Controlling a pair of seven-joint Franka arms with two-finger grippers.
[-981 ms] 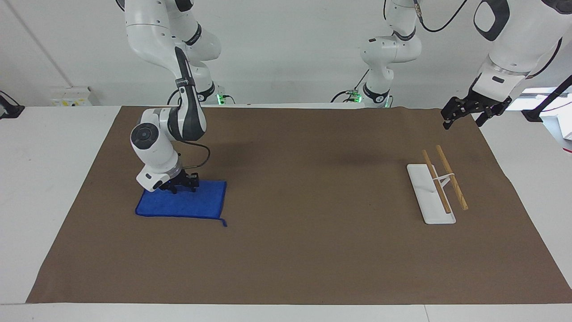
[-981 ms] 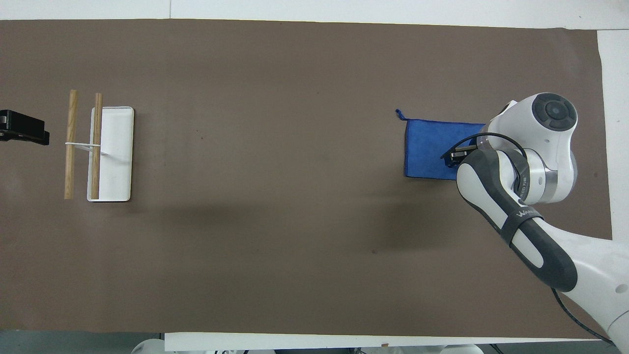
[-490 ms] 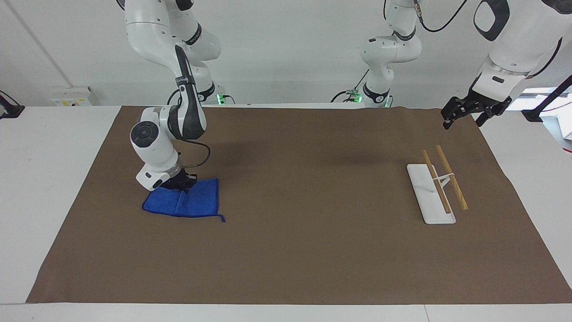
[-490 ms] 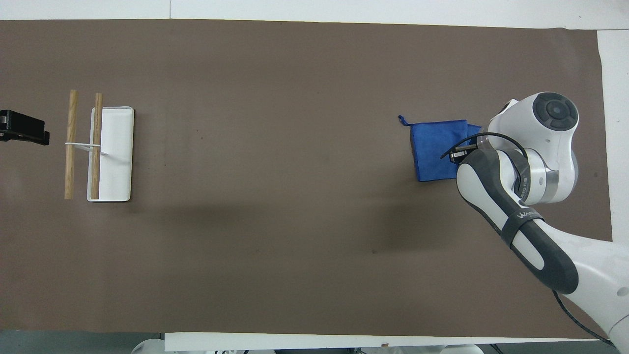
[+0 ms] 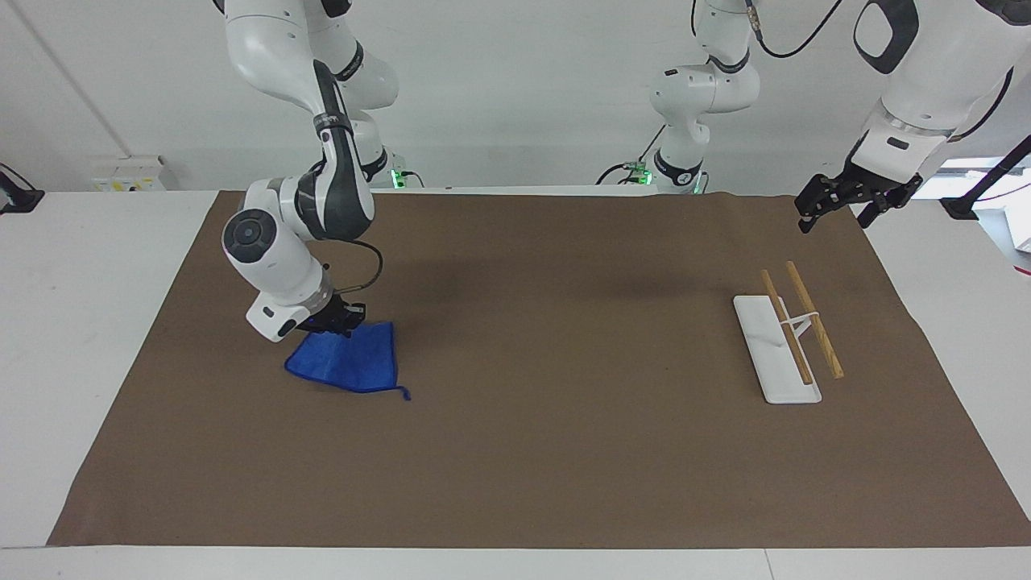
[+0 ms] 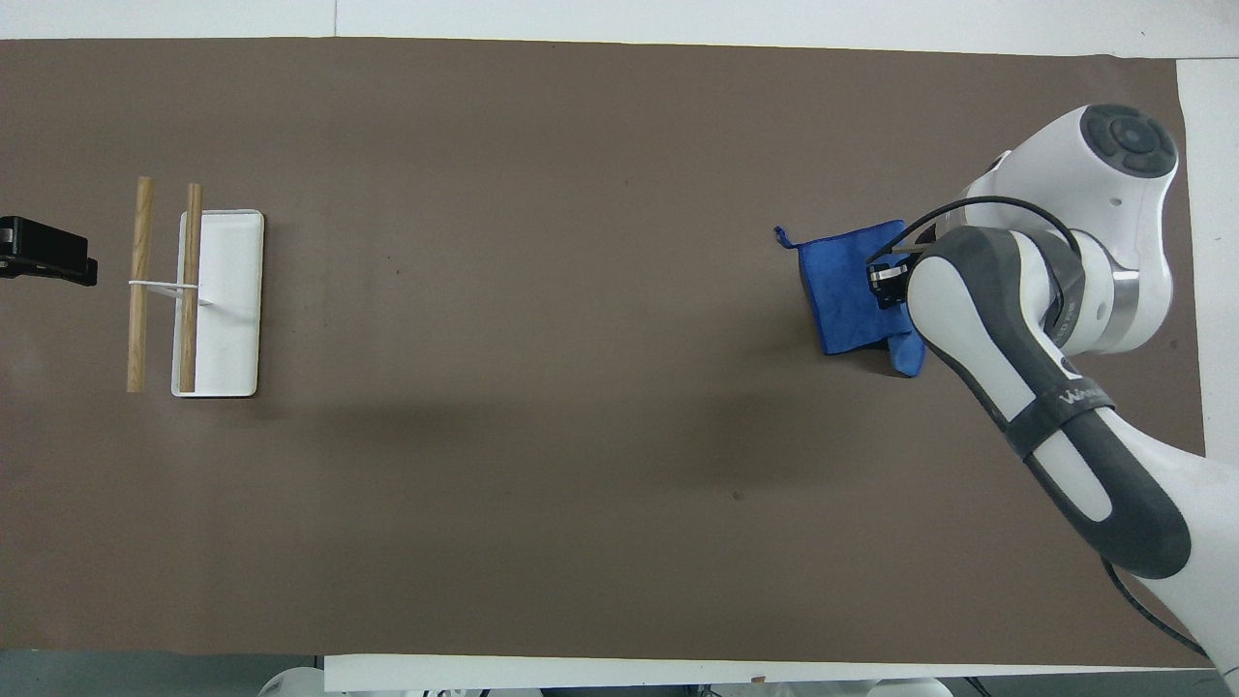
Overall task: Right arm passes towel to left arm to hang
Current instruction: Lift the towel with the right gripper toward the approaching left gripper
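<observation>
The blue towel [image 5: 350, 361] hangs from my right gripper [image 5: 337, 324], which is shut on its upper edge; the lower edge and loop corner still rest on the brown mat at the right arm's end of the table. It also shows in the overhead view [image 6: 847, 290], partly under the right gripper [image 6: 889, 286]. My left gripper [image 5: 838, 203] waits in the air over the mat's edge at the left arm's end, beside the rack; only its tip shows in the overhead view [image 6: 48, 261].
A white rack [image 5: 776, 348] with two wooden rods [image 5: 813, 319] stands at the left arm's end of the table; it also shows in the overhead view [image 6: 221, 300]. A brown mat [image 5: 564, 403] covers the table.
My right gripper has closed on the flat towel's edge and lifted it, bunching the cloth and dragging it a little toward the table's middle. The left arm has not moved.
</observation>
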